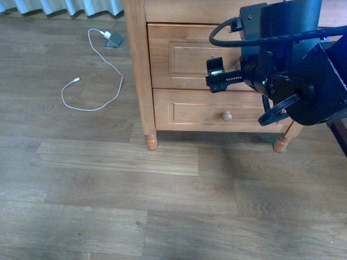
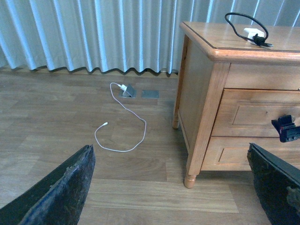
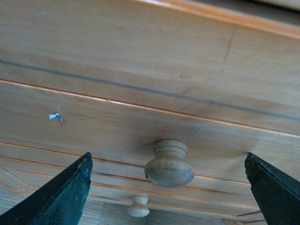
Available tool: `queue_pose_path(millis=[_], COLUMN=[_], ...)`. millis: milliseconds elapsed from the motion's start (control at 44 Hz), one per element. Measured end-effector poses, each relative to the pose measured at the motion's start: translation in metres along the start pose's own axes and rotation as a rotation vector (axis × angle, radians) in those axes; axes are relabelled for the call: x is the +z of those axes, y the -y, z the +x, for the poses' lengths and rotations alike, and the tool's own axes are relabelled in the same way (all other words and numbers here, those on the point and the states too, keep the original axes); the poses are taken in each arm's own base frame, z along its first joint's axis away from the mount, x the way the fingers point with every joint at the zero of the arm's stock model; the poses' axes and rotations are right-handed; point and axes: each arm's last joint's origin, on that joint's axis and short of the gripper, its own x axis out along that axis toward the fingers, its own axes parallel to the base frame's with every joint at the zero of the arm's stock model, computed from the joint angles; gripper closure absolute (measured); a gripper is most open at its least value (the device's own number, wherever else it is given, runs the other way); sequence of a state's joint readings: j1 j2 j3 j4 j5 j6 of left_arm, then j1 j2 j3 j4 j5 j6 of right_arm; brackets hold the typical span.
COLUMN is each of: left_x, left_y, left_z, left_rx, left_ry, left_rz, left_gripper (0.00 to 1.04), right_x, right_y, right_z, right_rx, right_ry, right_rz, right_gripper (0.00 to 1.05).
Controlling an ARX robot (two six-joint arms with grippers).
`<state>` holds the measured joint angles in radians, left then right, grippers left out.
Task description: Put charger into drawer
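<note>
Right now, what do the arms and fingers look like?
The right arm is made of bulky matte-black housings, with a thick black cable on top, a looped black cable below and a small green light. The right fingers are dark wedges. The left fingers are the same but scuffed.

front: high, tilted down, cabinet upper right | left wrist: farther back, same cabinet right edge | right wrist: close above drawer knob

A white cable (small plug attached) lies looped on the wood floor near curtains.
</note>
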<state>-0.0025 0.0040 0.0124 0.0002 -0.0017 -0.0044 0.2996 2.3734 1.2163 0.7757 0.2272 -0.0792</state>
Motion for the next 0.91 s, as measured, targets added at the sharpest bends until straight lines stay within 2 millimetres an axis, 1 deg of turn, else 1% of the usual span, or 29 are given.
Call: queue_pose_path(millis=[159,318,658,908], left_x=[0.0,0.0,0.0,0.0], left_y=[0.0,0.0,0.0,0.0], left_z=[0.0,0.0,0.0,0.0], left_rx=[0.0,0.0,0.0,0.0], left_ry=[0.0,0.0,0.0,0.0], left_rz=[0.0,0.0,0.0,0.0], left_gripper=[0.06,0.06,0.06,0.06], right_x=[-0.0058,-0.006,0.0031,0.0029], right_y=[-0.0014,-0.0012,-0.0009,-0.0012], right_z=[0.0043,0.0046,0.0003,0.0002], right_rx=[-0.006,-0.011,-0.009,-0.011], right_ry=[-0.012,-0.007,0.018,0.015], right_rz=[0.018,0.048,0.087,0.083], right_gripper=[0.08,0.08,0.08,0.08])
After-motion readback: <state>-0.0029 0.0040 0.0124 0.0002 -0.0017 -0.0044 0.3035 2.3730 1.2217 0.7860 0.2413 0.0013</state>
